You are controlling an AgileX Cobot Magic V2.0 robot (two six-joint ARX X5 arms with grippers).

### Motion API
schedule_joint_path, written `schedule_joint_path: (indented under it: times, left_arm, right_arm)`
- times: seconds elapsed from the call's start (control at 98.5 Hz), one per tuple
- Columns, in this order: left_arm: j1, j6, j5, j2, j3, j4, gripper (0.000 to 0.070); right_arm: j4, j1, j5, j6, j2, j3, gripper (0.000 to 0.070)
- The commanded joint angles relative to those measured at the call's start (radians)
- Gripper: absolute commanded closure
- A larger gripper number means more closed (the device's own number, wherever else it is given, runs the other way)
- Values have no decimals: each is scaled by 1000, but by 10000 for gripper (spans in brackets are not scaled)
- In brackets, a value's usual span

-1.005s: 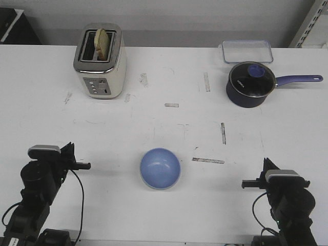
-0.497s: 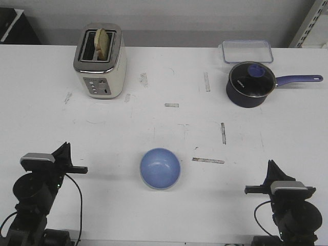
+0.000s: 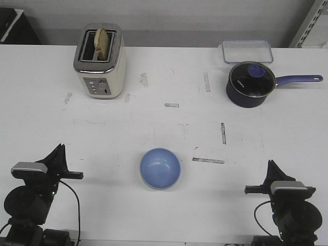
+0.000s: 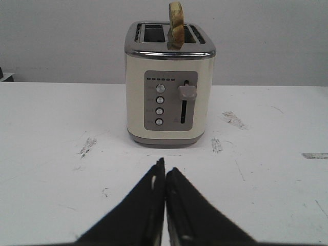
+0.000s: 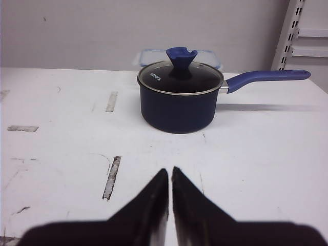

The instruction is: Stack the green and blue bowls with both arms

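The light blue bowl (image 3: 160, 168) sits upright on the white table (image 3: 169, 128), near the front and midway between the arms. A pale rim edges its underside; I cannot tell if that is the green bowl, which shows nowhere else. My left gripper (image 3: 61, 149) is shut and empty at the front left, well left of the bowl. In the left wrist view it (image 4: 165, 165) points at the toaster. My right gripper (image 3: 270, 165) is shut and empty at the front right. In the right wrist view it (image 5: 170, 170) points at the saucepan. Neither wrist view shows a bowl.
A cream toaster (image 3: 100, 61) with a bread slice stands at the back left, also in the left wrist view (image 4: 169, 92). A dark blue lidded saucepan (image 3: 250, 84) and a clear lidded box (image 3: 246, 51) are at the back right. Worn tape marks dot the table.
Both arms have risen a little. The left arm kept retreating to the left; the right arm has been still for the last half second. The bowl has not moved.
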Motion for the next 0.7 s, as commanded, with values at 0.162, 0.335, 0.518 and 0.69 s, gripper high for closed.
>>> schedule_joint_path:
  times: [0.162, 0.335, 0.518, 0.69]
  left_arm:
    - [13, -9, -3, -65, -33, 11, 699]
    - [70, 10, 18, -158, -164, 37, 699]
    - [82, 63, 39, -266, -366, 179, 699]
    - [81, 63, 39, -331, -531, 285, 699]
  right_arm:
    - [10, 0, 3, -2, -3, 4, 699]
    - [10, 0, 3, -2, -3, 4, 699]
    - [10, 0, 2, -2, -3, 4, 699]
    - [10, 0, 3, -2, -3, 4, 699]
